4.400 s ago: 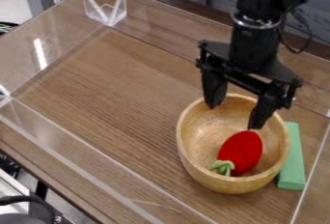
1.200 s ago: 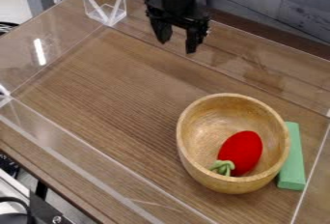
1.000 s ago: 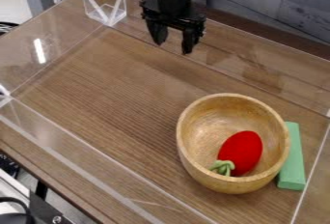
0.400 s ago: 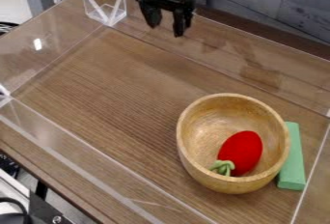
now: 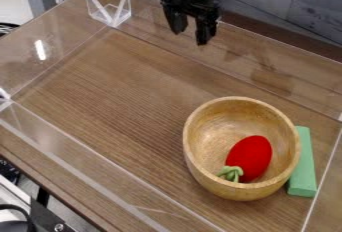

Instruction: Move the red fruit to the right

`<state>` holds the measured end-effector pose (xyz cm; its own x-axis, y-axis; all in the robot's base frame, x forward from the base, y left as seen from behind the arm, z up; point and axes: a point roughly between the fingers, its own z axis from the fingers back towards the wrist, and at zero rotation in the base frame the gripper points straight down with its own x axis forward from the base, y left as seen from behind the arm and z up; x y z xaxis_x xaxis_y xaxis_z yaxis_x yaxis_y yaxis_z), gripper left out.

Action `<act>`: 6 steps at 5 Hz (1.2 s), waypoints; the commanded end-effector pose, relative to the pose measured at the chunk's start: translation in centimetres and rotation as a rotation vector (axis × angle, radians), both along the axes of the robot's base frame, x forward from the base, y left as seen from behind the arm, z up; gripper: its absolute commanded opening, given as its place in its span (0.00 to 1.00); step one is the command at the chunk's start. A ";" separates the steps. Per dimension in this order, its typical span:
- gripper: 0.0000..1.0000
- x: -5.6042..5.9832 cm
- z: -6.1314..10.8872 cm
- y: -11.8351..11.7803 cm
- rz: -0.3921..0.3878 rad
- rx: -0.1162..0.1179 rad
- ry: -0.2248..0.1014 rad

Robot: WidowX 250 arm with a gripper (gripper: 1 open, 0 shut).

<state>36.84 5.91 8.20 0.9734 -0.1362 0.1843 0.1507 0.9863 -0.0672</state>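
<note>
The wooden table point(image 5: 120, 96) (clear-walled) carries a wooden bowl point(image 5: 203, 146) and green block point(image 5: 303, 166).

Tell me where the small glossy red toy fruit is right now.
In the camera view, the small glossy red toy fruit lies inside the round wooden bowl at lower right, beside the flat green block.
</note>
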 end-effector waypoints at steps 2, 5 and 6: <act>0.00 -1.9 2.1 4.5 0.176 0.020 -0.097; 1.00 -3.1 3.4 7.7 0.302 0.020 -0.090; 1.00 -3.2 2.7 6.6 0.301 0.021 -0.079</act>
<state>33.18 12.19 8.58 0.9682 0.1554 0.1959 -0.1447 0.9871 -0.0681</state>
